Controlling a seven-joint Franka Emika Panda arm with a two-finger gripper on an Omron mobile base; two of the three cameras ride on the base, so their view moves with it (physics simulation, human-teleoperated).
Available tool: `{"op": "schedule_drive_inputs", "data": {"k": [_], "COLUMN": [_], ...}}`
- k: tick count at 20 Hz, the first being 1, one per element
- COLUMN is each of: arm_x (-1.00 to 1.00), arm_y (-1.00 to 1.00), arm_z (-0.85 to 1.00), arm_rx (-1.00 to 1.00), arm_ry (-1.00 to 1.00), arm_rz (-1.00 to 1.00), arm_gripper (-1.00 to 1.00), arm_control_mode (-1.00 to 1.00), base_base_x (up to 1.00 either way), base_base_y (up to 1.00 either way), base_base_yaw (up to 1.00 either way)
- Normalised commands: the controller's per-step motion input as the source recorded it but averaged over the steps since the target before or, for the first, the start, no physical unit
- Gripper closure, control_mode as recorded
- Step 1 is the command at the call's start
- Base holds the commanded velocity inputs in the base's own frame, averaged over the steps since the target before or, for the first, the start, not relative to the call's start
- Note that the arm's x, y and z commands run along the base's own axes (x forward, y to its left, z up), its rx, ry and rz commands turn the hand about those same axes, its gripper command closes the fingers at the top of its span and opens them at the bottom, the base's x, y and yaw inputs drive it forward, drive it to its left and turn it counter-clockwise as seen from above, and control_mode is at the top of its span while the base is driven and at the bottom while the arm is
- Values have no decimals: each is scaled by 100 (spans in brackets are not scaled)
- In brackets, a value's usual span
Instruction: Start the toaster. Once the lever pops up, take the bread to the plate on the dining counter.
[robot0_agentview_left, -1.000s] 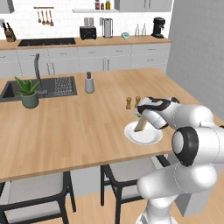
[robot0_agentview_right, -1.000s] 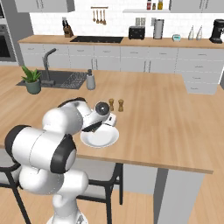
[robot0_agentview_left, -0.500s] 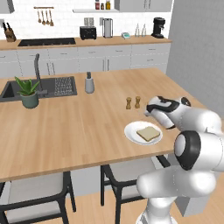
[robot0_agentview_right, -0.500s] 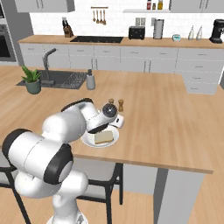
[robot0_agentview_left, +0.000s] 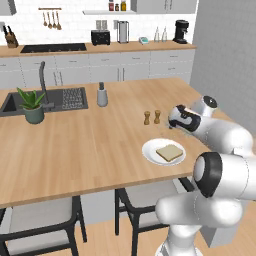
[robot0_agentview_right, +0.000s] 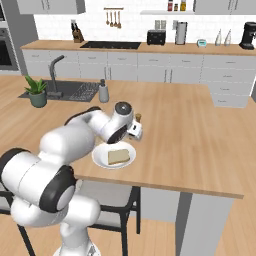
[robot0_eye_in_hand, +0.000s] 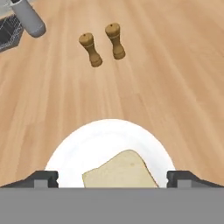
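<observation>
One slice of bread (robot0_agentview_left: 169, 152) lies flat on the plate (robot0_agentview_left: 150, 149) near the bench's (robot0_agentview_left: 90, 145) front edge. The claw (robot0_eye_in_hand: 112, 179) hangs just above it, spread wide and empty. Two wooden shakers (robot0_eye_in_hand: 103, 43) stand beyond the plate.

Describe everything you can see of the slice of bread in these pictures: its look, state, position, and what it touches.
The bread is one flat, roughly square slice, pale tan with a slightly darker crust edge. It lies flat on the round white plate, well inside the rim, near the front edge of the light-wood dining counter. It looks whole and only lightly browned. The pincer hangs open above it, its fingertips apart on either side, not touching the slice.
</observation>
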Motion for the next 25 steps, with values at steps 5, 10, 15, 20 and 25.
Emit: {"op": "schedule_drive_inputs", "data": {"k": [5, 10, 15, 20, 25], "arm_x": [-46, -86, -100, -100, -86], "arm_y": [80, 65, 49, 9, -22], "arm_z": [67, 71, 52, 45, 40], "arm_rx": [-16, -12, -10, -2, 1], "arm_ry": [34, 23, 16, 5, 0], "arm_rz": [3, 8, 5, 5, 0], "arm_gripper": [-100, -100, -100, -100, -100], "arm_control_mode": [-100, -100, -100, -100, -100], "base_base_x": [0, 0, 0, 0, 0], "base_base_y": [0, 0, 0, 0, 0], "base_base_yaw": [0, 0, 0, 0, 0]}}
